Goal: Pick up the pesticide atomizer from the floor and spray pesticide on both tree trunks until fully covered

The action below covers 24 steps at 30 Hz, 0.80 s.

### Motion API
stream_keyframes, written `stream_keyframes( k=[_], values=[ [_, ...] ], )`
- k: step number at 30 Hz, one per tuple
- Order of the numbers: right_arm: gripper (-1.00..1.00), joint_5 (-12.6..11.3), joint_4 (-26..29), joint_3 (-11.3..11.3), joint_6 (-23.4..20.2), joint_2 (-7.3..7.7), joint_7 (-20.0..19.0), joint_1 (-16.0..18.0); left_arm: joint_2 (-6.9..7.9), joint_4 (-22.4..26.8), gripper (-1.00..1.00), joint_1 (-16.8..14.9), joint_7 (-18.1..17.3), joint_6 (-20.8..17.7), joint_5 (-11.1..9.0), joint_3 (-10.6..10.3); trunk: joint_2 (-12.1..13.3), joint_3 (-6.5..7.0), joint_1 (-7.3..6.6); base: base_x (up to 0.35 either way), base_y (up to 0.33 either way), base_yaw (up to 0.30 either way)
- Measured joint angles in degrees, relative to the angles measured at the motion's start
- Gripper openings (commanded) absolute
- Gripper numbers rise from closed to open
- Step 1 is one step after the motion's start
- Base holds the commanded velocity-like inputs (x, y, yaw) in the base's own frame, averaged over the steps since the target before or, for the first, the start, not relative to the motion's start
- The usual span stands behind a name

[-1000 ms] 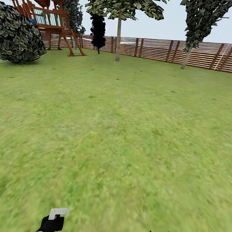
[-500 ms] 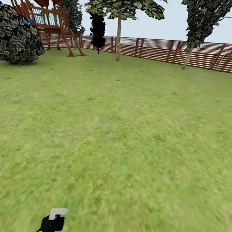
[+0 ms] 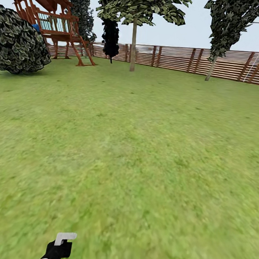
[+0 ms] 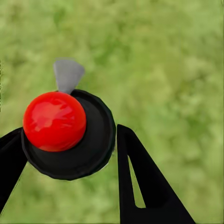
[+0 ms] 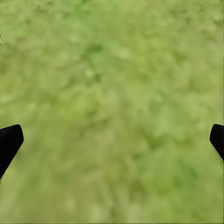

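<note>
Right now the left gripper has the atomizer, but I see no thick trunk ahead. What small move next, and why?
Probably turn the base slowly to search for the trees. The left gripper holds the pesticide atomizer between its fingers, above grass. The head view shows open lawn up to the fence, with a thin-trunked tree, a bush and a play structure. No whitish specks show anywhere.

A green grass lawn (image 3: 136, 145) spreads far ahead of the grippers to a brown slatted wooden fence (image 3: 228, 65). Ahead to the left stand a round leafy bush (image 3: 17, 42) and a red-brown wooden playhouse (image 3: 52, 20); thin-trunked trees (image 3: 133, 40) rise near the fence under pale sky.
</note>
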<state>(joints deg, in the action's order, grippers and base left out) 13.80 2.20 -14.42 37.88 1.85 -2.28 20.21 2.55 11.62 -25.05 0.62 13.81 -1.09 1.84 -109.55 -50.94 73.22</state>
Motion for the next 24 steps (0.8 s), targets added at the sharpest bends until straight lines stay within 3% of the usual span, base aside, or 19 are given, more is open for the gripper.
stream_keyframes(
  k=[12, 19, 21, 24],
  values=[
    [1.0, 0.0, 0.0, 0.0, 0.0, -0.02, 0.0, 0.0, 0.0, 0.0, -1.0, 0.0, 0.0, 0.0, 0.0, 0.0, 0.0, 0.8, 0.0, 0.339, 0.0, 0.198],
    [1.0, 0.0, 0.0, 0.0, 0.0, 0.0, 0.0, 0.0, -0.08, 0.4, -1.0, 0.0, 0.0, 0.2, 0.0, 0.0, 0.0, 0.91, 0.0, 0.339, 0.0, 0.027],
    [1.0, 0.0, 0.0, 0.0, 0.0, 0.0, 0.0, 0.0, -0.32, 3.0, -1.0, 0.0, -0.6, 0.3, 0.0, -0.1, 0.0, 0.91, 0.0, 0.339, 0.0, 0.0],
    [1.0, 0.0, 0.0, 0.0, 0.0, 0.0, 0.0, 0.0, -1.0, 14.3, -1.0, -0.1, -0.9, -0.4, 0.0, -0.4, 0.0, 0.92, 0.0, 0.339, 0.0, 0.0]
  ],
)
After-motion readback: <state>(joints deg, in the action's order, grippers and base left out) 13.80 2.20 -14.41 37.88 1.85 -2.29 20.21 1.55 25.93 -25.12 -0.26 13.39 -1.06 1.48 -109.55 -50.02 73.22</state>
